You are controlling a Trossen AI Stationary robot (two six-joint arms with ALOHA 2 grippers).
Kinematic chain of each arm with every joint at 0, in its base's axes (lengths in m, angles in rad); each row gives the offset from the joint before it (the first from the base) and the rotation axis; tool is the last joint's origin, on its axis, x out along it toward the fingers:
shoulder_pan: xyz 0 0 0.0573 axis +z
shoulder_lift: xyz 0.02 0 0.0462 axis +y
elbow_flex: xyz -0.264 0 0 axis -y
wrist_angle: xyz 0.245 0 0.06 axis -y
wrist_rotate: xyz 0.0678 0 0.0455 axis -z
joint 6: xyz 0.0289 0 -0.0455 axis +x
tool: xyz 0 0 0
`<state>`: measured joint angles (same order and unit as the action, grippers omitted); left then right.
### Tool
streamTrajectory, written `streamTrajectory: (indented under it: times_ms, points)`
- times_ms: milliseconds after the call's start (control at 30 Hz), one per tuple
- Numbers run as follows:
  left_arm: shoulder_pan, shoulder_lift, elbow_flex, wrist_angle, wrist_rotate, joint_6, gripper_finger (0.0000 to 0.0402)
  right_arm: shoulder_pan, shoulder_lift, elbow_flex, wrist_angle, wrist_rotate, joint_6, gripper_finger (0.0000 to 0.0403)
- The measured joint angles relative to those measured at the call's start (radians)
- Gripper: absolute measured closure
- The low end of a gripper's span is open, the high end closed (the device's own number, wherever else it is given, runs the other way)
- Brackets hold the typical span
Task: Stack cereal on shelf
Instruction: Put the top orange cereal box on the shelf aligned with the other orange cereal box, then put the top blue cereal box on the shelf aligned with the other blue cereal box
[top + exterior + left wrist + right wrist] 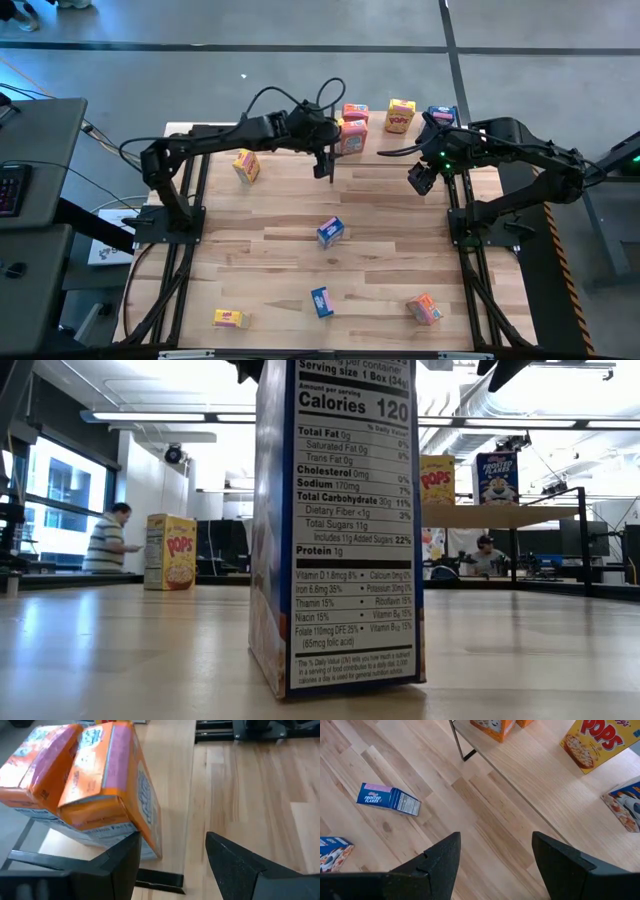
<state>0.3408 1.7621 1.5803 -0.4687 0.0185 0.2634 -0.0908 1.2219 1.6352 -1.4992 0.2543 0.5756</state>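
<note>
Four boxes sit up on the shelf [400,135]: two orange ones [350,135], a yellow Pops box [401,115] and a blue one [442,116]. The rest are scattered over the tabletop [400,250]. The left gripper [324,168] hangs just beside the orange pair, fingers [240,865] spread, probably touching nothing. The right gripper [420,180] hovers off the shelf's front edge, fingers apart and empty.
</note>
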Motion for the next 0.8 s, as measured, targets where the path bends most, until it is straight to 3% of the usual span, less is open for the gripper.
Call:
streamTrajectory:
  times_ms: [400,800]
  points:
    - [0.019,0.01,0.0,0.035,-0.006,0.001,0.0188,0.0,0.0,0.0,0.0,0.0,0.0,0.0164]
    - [-0.031,-0.013,0.002,-0.084,-0.055,-0.026,0.0188,0.0,0.0,0.0,0.0,0.0,0.0,0.0164]
